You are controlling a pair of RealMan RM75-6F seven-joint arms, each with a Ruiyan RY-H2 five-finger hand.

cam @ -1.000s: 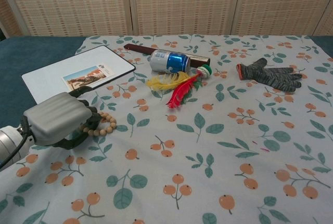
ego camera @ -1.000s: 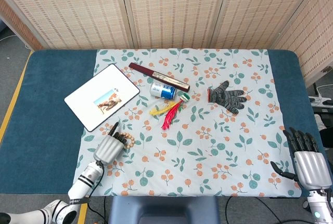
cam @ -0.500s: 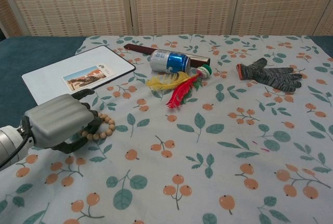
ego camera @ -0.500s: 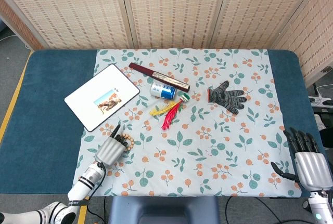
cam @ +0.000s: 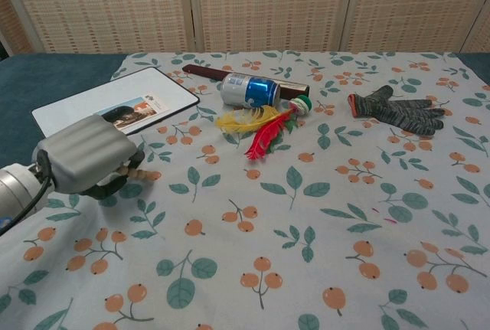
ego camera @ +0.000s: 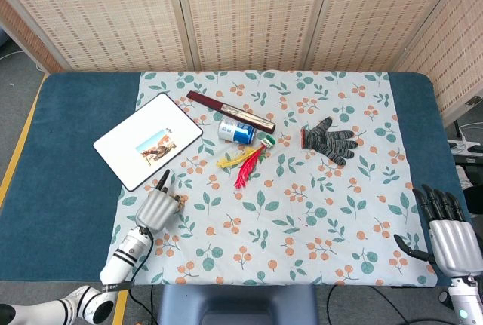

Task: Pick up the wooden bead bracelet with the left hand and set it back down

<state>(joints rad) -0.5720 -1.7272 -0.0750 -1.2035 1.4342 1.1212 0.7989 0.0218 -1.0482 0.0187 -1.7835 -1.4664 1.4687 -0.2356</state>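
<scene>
The wooden bead bracelet (cam: pixel 136 172) shows only as a short run of beads under my left hand (cam: pixel 83 160), at the near left of the flowered cloth. The fingers curl around it and hold it. From the head view the left hand (ego camera: pixel 158 206) covers nearly all of the bracelet (ego camera: pixel 179 203); whether it hangs off the cloth I cannot tell. My right hand (ego camera: pixel 447 236) hovers at the table's near right corner with its fingers spread and nothing in them; the chest view does not show it.
A white board with a photo (ego camera: pixel 147 141) lies just beyond the left hand. Farther back sit a blue can (ego camera: pixel 236 130), a dark red stick (ego camera: pixel 230 111) and yellow and red feathers (ego camera: pixel 243 161). A grey glove (ego camera: pixel 330 139) lies at the back right.
The left hand's fingers have closed over the bracelet. The bead loop that lay spread to the hand's right is now drawn in under the hand, which rose slightly. The right hand stayed still.
</scene>
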